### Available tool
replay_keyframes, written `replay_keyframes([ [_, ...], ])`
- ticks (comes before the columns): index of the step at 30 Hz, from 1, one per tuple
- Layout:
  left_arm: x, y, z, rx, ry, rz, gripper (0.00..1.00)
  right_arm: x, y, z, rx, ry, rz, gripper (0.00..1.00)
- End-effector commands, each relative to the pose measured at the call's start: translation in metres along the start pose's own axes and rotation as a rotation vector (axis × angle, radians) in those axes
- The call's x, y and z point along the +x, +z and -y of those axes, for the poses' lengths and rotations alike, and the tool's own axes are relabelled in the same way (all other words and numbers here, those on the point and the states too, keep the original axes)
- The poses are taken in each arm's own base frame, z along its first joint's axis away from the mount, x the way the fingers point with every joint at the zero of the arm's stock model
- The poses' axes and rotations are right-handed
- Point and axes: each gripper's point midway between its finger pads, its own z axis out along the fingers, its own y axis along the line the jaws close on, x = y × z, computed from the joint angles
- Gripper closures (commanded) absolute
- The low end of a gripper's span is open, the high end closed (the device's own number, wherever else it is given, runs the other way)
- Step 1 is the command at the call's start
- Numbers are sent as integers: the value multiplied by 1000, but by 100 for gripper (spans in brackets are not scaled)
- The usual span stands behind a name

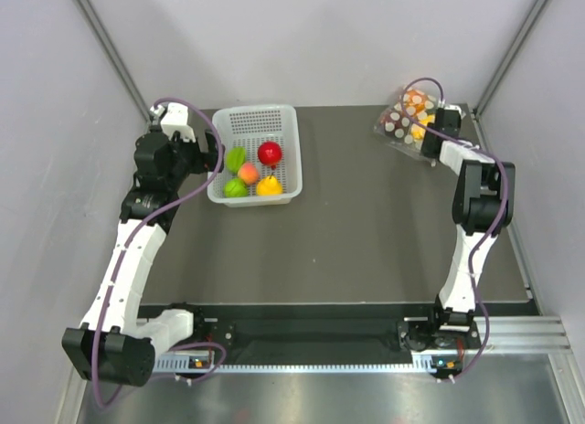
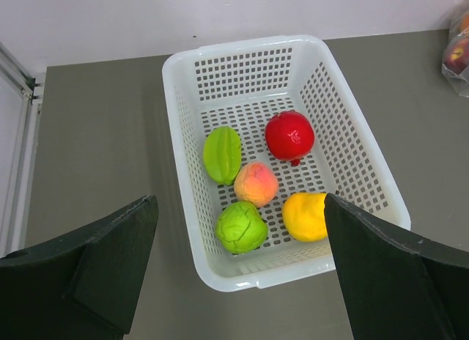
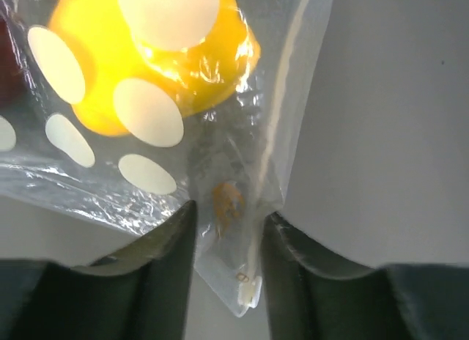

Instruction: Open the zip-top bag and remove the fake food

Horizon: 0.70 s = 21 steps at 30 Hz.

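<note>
right wrist: right claw closing on zip-top bag corner; left claw wide apart

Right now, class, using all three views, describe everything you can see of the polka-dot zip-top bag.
The zip-top bag is a clear, crinkly plastic pouch printed with cream-white dots. It lies at the far right corner of the table, bulging with toy pieces: a yellow piece shows through the film, with orange and dark shapes beside it. A strip runs along one edge. One corner sits between the fingers of the right gripper; whether they pinch it yet cannot be told.
</note>
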Motion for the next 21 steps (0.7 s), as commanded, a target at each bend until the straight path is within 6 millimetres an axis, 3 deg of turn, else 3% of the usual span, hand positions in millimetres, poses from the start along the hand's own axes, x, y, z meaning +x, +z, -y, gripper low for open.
replay_keyframes([
  [1,-13,-4,-1,-3,24,42,1,-20,2,5,-23,-1,19,64],
  [4,-12,-3,7,43,34,34,3,-15,-3,6,-30,-11,-9,98],
  [5,-12,-3,10,58,34,31,3,-13,-6,6,-34,-13,-15,100],
  [9,-8,0,25,106,48,7,11,-14,-36,1,-78,32,-15,100],
  [10,-3,0,35,124,54,-11,12,0,-42,-4,-109,44,-47,100],
  [11,-1,2,40,137,92,-17,14,-7,-56,-7,-132,62,-25,100],
  [12,-1,1,47,154,102,-20,14,10,-63,-15,-162,83,-60,100],
  [14,4,-1,72,219,135,-31,15,8,-86,-24,-184,86,-43,100],
  [15,7,-2,81,246,143,-34,15,26,-94,-39,-207,60,-72,100],
  [17,7,-9,103,317,159,-26,16,30,-120,-59,-236,16,-63,100],
  [18,10,-12,115,353,171,-25,16,45,-131,-79,-260,-27,-80,100],
  [20,8,-19,125,381,196,-3,16,49,-156,-104,-312,-55,-61,100],
  [21,11,-21,129,391,203,-6,16,66,-170,-129,-366,-94,-80,100],
])
